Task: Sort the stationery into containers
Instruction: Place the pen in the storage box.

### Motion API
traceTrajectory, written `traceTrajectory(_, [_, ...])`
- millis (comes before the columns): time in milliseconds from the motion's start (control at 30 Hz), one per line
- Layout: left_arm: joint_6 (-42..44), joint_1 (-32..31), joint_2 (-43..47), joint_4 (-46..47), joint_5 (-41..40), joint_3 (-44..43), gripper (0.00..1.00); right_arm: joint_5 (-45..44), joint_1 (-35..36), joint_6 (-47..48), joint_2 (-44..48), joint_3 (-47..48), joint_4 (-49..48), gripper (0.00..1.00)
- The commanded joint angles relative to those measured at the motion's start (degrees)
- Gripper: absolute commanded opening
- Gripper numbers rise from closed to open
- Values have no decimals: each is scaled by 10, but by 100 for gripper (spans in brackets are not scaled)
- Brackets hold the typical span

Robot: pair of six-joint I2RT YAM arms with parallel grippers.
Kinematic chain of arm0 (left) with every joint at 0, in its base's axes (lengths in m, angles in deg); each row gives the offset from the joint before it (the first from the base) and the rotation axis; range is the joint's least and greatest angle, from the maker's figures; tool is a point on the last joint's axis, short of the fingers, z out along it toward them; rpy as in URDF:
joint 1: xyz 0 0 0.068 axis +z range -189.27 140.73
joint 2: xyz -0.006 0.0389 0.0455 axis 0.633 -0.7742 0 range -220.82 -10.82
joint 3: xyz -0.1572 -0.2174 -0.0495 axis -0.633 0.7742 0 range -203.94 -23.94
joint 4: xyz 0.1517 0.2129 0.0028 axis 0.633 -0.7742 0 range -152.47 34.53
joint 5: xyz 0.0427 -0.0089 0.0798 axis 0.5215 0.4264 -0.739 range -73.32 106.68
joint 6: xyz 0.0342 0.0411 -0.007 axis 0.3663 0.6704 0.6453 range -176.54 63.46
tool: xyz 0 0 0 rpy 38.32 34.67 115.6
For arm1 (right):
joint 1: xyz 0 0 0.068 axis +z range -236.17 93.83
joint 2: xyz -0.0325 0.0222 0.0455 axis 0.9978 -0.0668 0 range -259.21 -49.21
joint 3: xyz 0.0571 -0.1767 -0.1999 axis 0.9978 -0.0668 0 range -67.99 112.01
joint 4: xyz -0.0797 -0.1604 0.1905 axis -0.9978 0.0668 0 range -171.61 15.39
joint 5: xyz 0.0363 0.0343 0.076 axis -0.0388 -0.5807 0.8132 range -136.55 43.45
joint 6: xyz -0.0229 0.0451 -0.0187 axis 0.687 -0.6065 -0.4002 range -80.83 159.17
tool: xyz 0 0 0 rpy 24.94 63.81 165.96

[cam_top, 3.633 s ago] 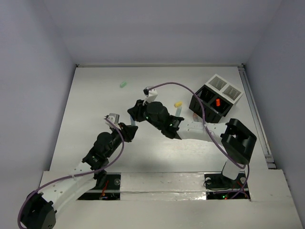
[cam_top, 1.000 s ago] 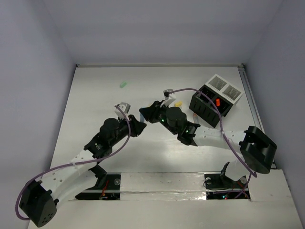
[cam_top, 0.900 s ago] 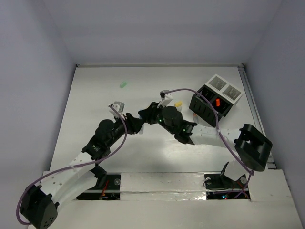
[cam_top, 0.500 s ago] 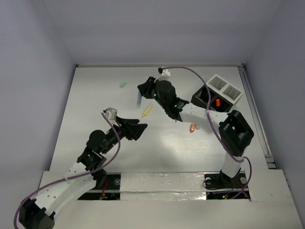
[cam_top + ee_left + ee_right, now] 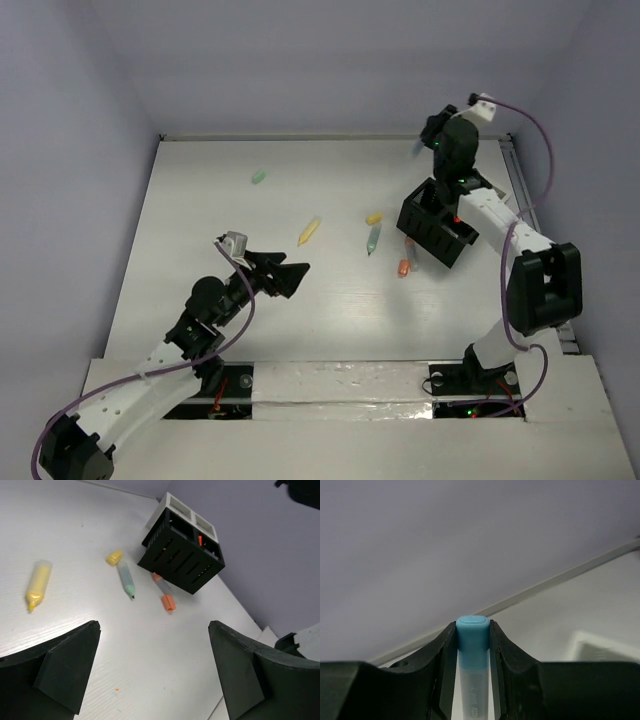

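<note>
My right gripper [image 5: 472, 630] is shut on a clear marker with a blue cap [image 5: 472, 636] and hangs high over the containers, seen as right gripper [image 5: 424, 143] in the top view. The black divided box [image 5: 432, 226] holds an orange item [image 5: 199, 540]; the white tray [image 5: 189, 513] joins its far side. My left gripper [image 5: 290, 272] stands open and holds nothing, low over the table's middle. On the table lie a yellow marker [image 5: 309, 231], a yellow marker cap, a green marker [image 5: 374, 238], an orange marker [image 5: 404, 266] and a mint marker cap.
The right arm's links [image 5: 495, 215] run across the white tray in the top view and hide most of it. Purple walls close in the table at the back and both sides. A rail [image 5: 540, 250] edges the right side.
My left gripper has opened wide and drawn back toward its base. The right arm has swung from the table's middle to the back right, carrying the blue-capped marker up over the containers.
</note>
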Motion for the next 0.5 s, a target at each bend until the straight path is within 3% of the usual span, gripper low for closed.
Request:
traceTrajectory(0, [32, -2, -15, 55, -14, 7, 88, -67, -42, 83, 50, -28, -36, 0])
traceTrajectory(200, [26, -2, 2, 57, -7, 24, 93, -88, -109, 134, 47, -46, -51, 0])
traceTrajectory(467, [20, -2, 23, 45, -23, 31, 99, -108, -122, 196, -8, -60, -88, 0])
